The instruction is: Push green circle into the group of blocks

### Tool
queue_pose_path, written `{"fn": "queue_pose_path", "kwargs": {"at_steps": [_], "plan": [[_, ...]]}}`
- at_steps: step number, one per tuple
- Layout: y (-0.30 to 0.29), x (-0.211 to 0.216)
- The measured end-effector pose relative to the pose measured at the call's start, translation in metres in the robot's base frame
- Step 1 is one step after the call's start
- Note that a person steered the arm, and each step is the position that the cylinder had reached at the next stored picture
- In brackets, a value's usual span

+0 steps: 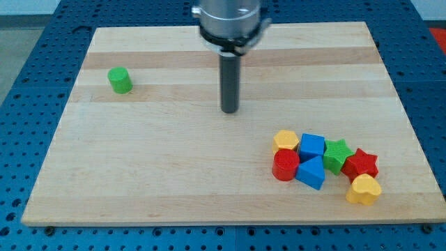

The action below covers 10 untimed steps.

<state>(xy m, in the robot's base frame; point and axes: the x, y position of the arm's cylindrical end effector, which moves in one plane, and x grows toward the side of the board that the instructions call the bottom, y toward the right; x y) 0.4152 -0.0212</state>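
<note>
My tip (229,110) is the lower end of a straight dark rod. The arm has no fingers, so nothing is spread, pressed together or pinching. You will find the tip resting on the wooden bench (174,181), slightly left of the middle and towards the far side. It touches no block. The metal mount above the rod hides a little of the far edge.

The green circle (120,80), a short upright cylinder, stands alone at the far left of the bench. It is well apart from the tip, to the tip's left and slightly farther away. The wood between them is bare.

The group of blocks sits at the near right, well apart from both the tip and the green circle. In its farther row, from left to right, are a yellow block (286,139) whose shape is hard to make out, a blue cube (312,146), a green star (337,154) and a red star (361,163). Nearer to you, a red cylinder (284,166) sits just in front of the yellow block. A blue triangle (311,172) sits beside it, in front of the cube. A yellow heart (364,189) is the nearest piece, just in front of the red star. Neighbouring blocks touch or nearly touch.

Around the bench you can see a blue perforated surface (28,104).
</note>
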Motion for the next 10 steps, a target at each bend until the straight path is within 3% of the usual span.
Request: {"fn": "queue_pose_path", "kwargs": {"at_steps": [5,7,10], "plan": [[-0.22,-0.101],[-0.203,-0.084],[-0.179,-0.02]]}}
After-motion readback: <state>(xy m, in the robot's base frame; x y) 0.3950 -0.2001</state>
